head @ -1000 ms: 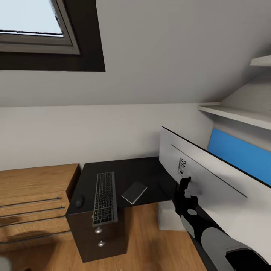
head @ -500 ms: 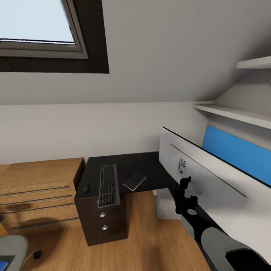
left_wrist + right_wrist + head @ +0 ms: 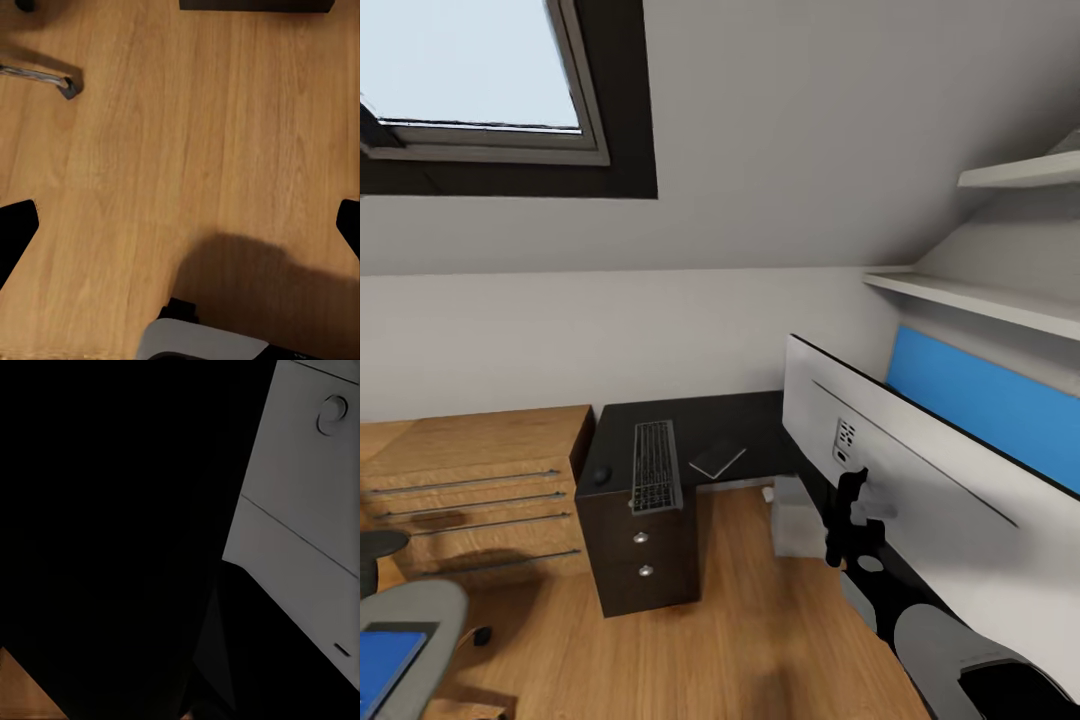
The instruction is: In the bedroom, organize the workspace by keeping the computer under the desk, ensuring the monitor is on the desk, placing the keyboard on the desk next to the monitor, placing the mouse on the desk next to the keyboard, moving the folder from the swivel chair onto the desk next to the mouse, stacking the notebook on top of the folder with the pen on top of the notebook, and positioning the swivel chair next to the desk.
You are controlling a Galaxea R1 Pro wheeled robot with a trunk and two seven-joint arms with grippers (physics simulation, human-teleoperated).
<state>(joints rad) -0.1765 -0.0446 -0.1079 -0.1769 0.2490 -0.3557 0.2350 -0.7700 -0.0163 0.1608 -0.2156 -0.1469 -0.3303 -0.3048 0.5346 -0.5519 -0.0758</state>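
My right gripper (image 3: pixel 852 515) is shut on the monitor (image 3: pixel 900 455), whose white back faces me at the right, lifted in front of the black desk (image 3: pixel 745 425). On the desk's left wing lie the keyboard (image 3: pixel 654 466), the mouse (image 3: pixel 601 475) to its left and the dark notebook (image 3: pixel 718 459) to its right. The pale computer (image 3: pixel 796 518) stands on the floor under the desk. At the lower left, the grey swivel chair (image 3: pixel 420 610) carries the blue folder (image 3: pixel 385 665). My left gripper (image 3: pixel 180 232) hangs open over the wood floor. The pen is out of view.
A wooden drawer cabinet (image 3: pixel 470 485) stands left of the desk. The blue back panel (image 3: pixel 990 400) and white shelves (image 3: pixel 980 300) line the right wall. A chrome chair leg (image 3: pixel 41 75) reaches across the floor near my left gripper.
The camera has pulled back: desk and cabinet look smaller and farther. The chair with the folder has come into view at the lower left. The monitor keeps its place with my right gripper.
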